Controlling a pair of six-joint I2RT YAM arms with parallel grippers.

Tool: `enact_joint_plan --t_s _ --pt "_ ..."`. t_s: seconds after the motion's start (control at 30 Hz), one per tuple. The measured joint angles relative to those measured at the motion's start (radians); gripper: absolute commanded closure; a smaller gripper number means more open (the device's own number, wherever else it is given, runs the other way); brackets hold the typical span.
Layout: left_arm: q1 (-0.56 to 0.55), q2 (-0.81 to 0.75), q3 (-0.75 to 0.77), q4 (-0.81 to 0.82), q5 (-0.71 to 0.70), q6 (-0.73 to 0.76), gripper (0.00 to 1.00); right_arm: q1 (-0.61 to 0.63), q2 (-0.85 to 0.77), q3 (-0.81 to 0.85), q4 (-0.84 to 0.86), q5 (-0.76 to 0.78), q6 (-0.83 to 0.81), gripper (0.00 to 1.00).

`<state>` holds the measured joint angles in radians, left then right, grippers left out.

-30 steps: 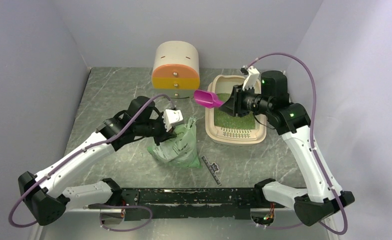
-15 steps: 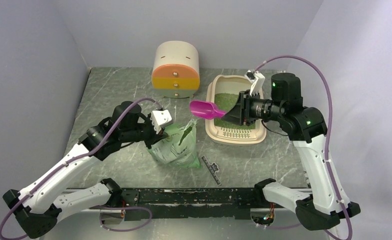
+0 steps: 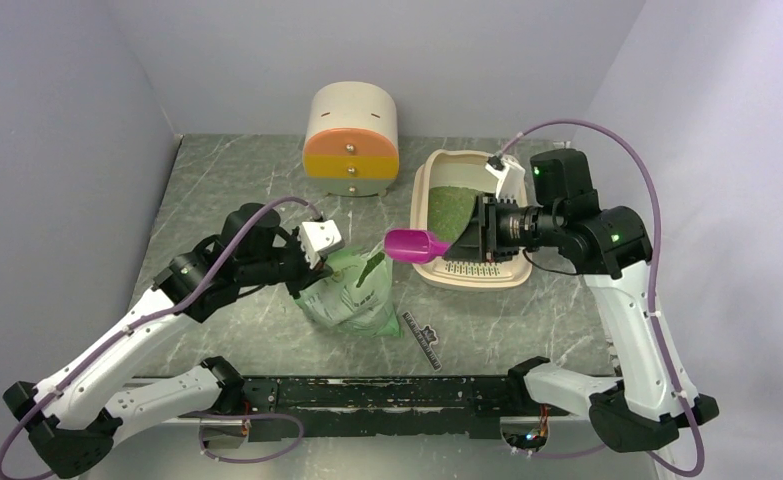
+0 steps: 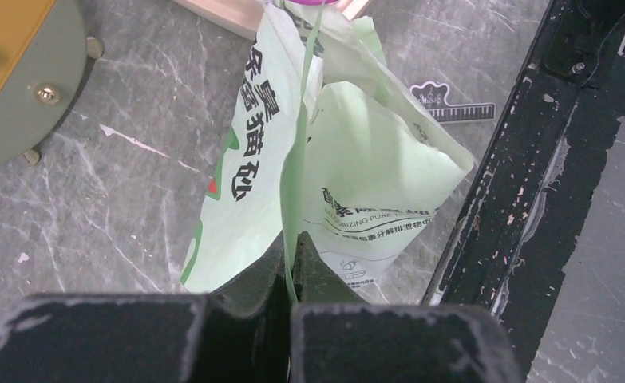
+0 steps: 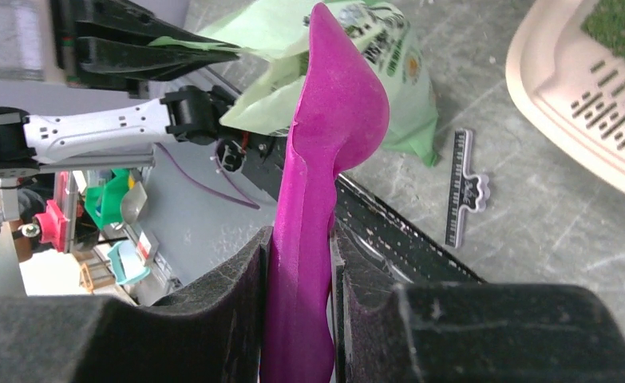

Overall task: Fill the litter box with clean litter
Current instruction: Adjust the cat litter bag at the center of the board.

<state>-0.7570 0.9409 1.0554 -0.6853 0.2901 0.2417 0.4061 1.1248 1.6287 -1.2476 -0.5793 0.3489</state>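
My left gripper (image 4: 290, 249) is pinched tight on the top edge of the green bag (image 4: 349, 159). My right gripper (image 5: 299, 239) clamps the handle of the magenta scoop (image 3: 415, 245), whose bowl hangs between the bag and the litter box (image 3: 419, 205). The box sits at the bag's 2 o'clock, with clean litter (image 3: 454, 205) inside.

Robot lab, prob.: plain walls (image 3: 387, 50) box in a marble-look table (image 3: 227, 180) w/ black rail (image 3: 367, 392) (cluttered bins (image 5: 113, 195) beyond).
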Motion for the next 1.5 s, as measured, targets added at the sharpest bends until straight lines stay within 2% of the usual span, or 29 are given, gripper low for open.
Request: enact_joint_plan --t_s 0.33,0.67,1.03,1.3,1.5 --pt "0.000 -0.033 0.000 -0.024 0.004 0.000 0.95 0.032 0.013 -0.002 -0.076 0.035 0.040 1.00" --pt "0.000 -0.079 0.000 -0.055 0.023 -0.007 0.95 0.057 0.064 0.128 -0.120 0.037 0.084 1.00" --pt "0.000 -0.101 0.000 -0.063 0.039 -0.013 0.95 0.184 0.095 0.117 -0.130 0.037 0.237 1.00" --pt "0.000 -0.122 -0.018 -0.061 0.054 -0.014 0.95 0.225 0.087 0.060 -0.113 0.047 0.342 1.00" --pt "0.000 -0.124 -0.023 -0.061 0.066 -0.014 0.95 0.313 0.132 0.051 -0.110 0.091 0.391 1.00"
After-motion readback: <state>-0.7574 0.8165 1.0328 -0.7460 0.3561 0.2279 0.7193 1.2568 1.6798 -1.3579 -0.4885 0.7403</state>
